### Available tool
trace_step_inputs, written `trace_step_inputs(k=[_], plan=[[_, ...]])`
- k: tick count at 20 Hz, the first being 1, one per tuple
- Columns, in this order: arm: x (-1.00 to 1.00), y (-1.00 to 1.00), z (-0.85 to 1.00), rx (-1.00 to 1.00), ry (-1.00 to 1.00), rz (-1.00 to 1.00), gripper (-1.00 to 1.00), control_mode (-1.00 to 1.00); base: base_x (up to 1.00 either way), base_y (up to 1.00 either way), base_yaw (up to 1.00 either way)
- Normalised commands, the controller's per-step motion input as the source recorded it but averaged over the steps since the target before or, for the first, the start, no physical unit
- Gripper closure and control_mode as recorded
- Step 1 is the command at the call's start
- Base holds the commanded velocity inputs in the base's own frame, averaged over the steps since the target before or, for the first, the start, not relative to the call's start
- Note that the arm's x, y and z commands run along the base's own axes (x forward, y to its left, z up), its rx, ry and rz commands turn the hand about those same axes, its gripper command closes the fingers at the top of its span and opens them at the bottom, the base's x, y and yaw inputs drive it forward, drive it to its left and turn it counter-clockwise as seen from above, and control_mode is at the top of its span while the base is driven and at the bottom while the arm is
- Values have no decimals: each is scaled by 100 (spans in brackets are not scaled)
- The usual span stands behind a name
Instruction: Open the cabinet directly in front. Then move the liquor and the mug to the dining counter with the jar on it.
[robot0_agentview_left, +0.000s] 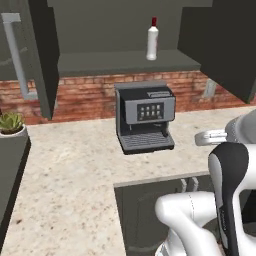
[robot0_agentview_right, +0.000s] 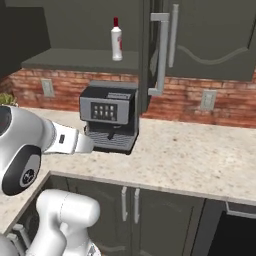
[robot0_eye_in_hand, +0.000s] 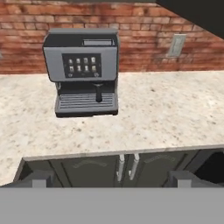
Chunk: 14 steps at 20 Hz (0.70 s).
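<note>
The cabinet (robot0_agentview_left: 125, 62) on the wall stands open, its left door (robot0_agentview_left: 42, 55) and right door (robot0_agentview_left: 225, 45) swung out towards me. On its lower shelf stands the liquor (robot0_agentview_left: 152, 40), a slim white bottle with a red cap, upright (robot0_agentview_right: 116, 42). The mug, the dining counter and the jar are out of view. My gripper (robot0_eye_in_hand: 111, 180) is open, with nothing between its fingertips (robot0_eye_in_hand: 39, 179). It hovers low over the worktop's front edge, well below the shelf, and faces the coffee machine.
A grey coffee machine (robot0_agentview_left: 145, 117) sits on the beige worktop (robot0_agentview_left: 70, 170) against the red brick wall, right under the bottle. A potted plant (robot0_agentview_left: 11, 124) stands at the left. Closed base cabinets (robot0_agentview_right: 130, 205) lie below. Another closed wall cabinet (robot0_agentview_right: 210, 40) hangs to the right.
</note>
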Motion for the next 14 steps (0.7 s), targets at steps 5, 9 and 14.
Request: trace_step_inputs(k=[5, 9, 14], plan=[[0, 0, 0, 0, 0, 0, -100, 100, 33, 29, -12], [0, 0, 0, 0, 0, 0, -100, 100, 87, 63, 0], [0, 0, 0, 0, 0, 0, -100, 100, 100, 47, 0]])
